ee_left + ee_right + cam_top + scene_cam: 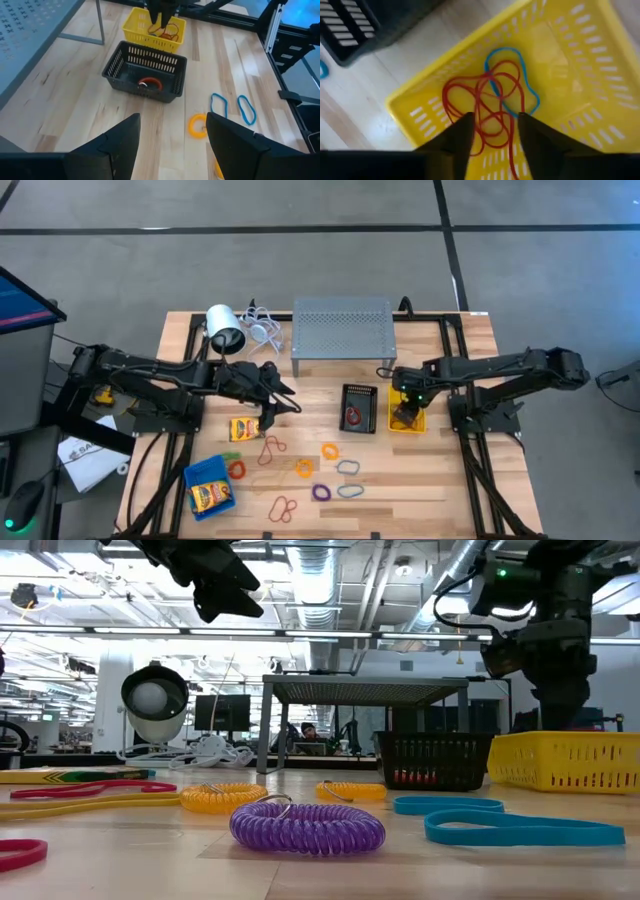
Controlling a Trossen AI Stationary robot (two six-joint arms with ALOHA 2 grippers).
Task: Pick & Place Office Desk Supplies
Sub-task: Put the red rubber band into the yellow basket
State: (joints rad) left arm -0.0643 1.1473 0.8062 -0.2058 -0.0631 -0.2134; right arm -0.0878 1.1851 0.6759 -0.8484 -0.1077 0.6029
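Taking the black bin point(358, 408) as the reference mark and working from the near edge of the table point(430, 490) outward: nearest lie the loose loops, with a purple coil band point(307, 825) and pale blue bands point(520, 828) on the bare wood well short of the bin, orange coil bands point(222, 797) a little beyond, and red bands point(285, 508) to the near left. The blue bin point(209, 488), holding a crayon box, stands at the near-left corner, well apart from the black bin; a second crayon box point(243, 428) lies to the black bin's left. The left gripper point(285, 402) hangs above the table left of the black bin, fingers parted and holding nothing. The black bin itself contains a red band point(149, 82). Just off its right side is the yellow bin point(406, 412), in which red and blue bands point(496, 100) lie tangled; the right gripper point(494, 131) is poised directly over them, fingers parted with nothing between them. Behind the black bin stands the grey perforated stand point(342, 326). Assessment: the bands are light, limp and springy; they will likely snag one another, so each is best pinched at a single strand of the loop, pressed close to the wood.
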